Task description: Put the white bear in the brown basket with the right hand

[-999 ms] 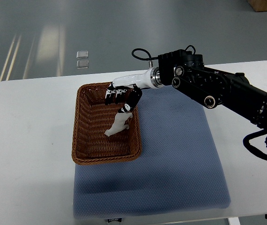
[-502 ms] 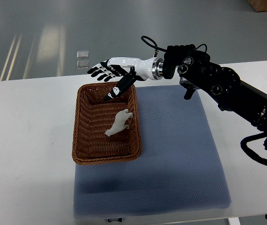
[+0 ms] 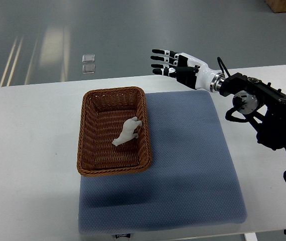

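A white table point(image 3: 27, 150) on a grey shiny floor point(image 3: 57, 30). A brown basket point(image 3: 114, 131) holds the white bear point(image 3: 127, 132), resting mostly on a blue mat point(image 3: 183, 165). The right hand point(image 3: 179, 68) hovers, fingers spread, empty.

A white table point(image 3: 32, 150) fills most of the picture. A big blue-grey mat point(image 3: 183, 165) lies flat on it, from the middle down to the bottom edge. A brown basket point(image 3: 114, 170) sits on the table left of the middle, with nearly all of it resting on the mat.
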Robot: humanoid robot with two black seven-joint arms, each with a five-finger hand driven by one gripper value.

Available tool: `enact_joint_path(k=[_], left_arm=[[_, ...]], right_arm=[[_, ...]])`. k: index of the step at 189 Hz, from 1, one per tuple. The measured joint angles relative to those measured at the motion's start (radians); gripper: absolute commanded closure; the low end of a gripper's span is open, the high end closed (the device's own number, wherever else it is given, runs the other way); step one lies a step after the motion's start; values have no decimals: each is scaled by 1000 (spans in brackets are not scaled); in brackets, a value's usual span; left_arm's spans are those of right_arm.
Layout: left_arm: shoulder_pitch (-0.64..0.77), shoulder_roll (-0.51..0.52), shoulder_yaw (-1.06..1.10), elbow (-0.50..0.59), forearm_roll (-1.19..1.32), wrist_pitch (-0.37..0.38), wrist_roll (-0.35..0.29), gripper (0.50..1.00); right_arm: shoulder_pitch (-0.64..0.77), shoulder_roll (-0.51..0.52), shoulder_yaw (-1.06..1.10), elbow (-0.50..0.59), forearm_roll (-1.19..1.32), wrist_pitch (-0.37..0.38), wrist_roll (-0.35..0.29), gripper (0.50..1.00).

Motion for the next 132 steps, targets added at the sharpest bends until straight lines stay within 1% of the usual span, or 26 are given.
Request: enact_joint_path(k=[15,36,76,99,111,132], left_arm=[[0,0,0,0,0,0,0,500],[0,0,0,0,0,0,0,500],[0,0,0,0,0,0,0,500],[0,0,0,0,0,0,0,500],[0,0,0,0,0,0,0,500],[0,0,0,0,0,0,0,500]], right_arm=[[-20,-21,2,-1,24,-21,-1,585],[-47,-37,3,-2,64,-27,-8,585],[-82,-71,0,-2,269,-27,-65,579],[-90,-89,-1,-7,349,-35,-82,576],[-94,-98,-1,-10,362,-64,-81,576],[-99,-96,-1,-12,364,-146,-73,574]])
